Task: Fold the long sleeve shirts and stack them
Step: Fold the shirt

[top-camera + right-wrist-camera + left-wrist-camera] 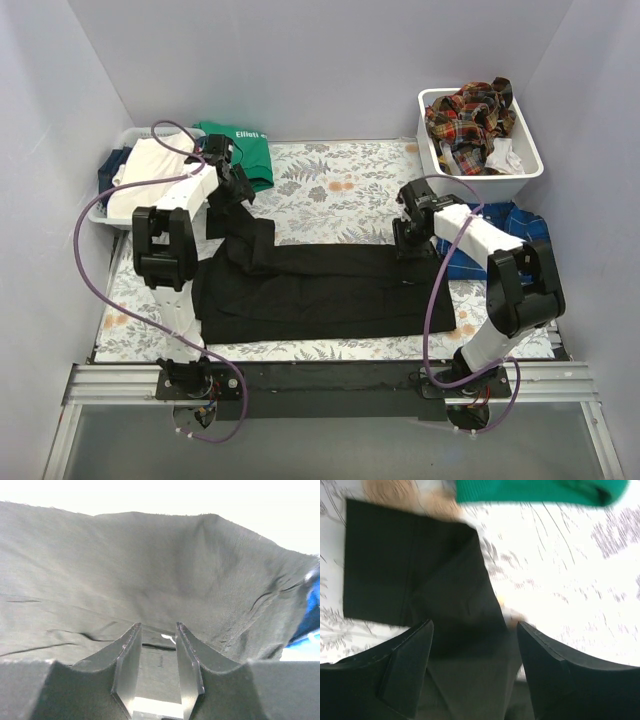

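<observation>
Sleeve-folding on the black shirt (320, 290), which is spread along the worktop's (330, 185) near edge. The left hand (475, 630) hangs open over the sleeve (395, 570). The right hand (157, 626) has its jaws narrow at the shirt's right end, grip unclear. The next move likely calls for pinching the sleeve and folding it inward.

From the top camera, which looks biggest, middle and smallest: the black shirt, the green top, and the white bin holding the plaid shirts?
1. black shirt
2. white bin
3. green top, though the left arm hides part of it
</observation>
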Action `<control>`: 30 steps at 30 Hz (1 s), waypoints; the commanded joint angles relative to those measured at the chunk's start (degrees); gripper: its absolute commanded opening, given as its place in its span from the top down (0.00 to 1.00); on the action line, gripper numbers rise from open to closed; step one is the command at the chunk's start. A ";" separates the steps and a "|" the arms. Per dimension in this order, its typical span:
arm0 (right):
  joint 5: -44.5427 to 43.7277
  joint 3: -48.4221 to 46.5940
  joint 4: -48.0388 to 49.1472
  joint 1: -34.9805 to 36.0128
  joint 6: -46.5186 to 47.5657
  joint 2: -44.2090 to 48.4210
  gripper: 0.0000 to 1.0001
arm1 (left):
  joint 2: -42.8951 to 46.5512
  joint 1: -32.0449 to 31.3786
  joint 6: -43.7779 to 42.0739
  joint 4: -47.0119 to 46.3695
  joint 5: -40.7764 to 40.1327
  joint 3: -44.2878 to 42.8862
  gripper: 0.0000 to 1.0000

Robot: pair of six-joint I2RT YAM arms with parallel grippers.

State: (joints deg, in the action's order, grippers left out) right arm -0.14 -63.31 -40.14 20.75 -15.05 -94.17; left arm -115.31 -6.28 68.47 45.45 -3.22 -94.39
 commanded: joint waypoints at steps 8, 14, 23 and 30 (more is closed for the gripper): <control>-0.21 -7.70 1.73 0.60 -0.68 5.58 0.59 | -11.50 -1.80 2.03 5.52 -12.68 -10.28 0.34; 1.37 -8.41 1.64 0.60 -0.60 5.93 0.59 | -12.14 -2.33 1.58 4.82 -12.07 -10.03 0.91; 4.61 -10.69 1.91 1.48 1.42 2.51 0.59 | 0.94 -2.33 -0.17 2.81 -8.04 -10.82 1.00; 7.61 -14.38 2.87 6.66 4.06 -2.23 0.59 | 16.67 -2.33 -4.92 -2.19 2.25 -6.09 1.00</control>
State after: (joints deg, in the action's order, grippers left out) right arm 4.34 -74.08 -38.65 24.32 -12.86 -94.00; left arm -111.70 -8.71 66.98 47.44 -7.18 -103.46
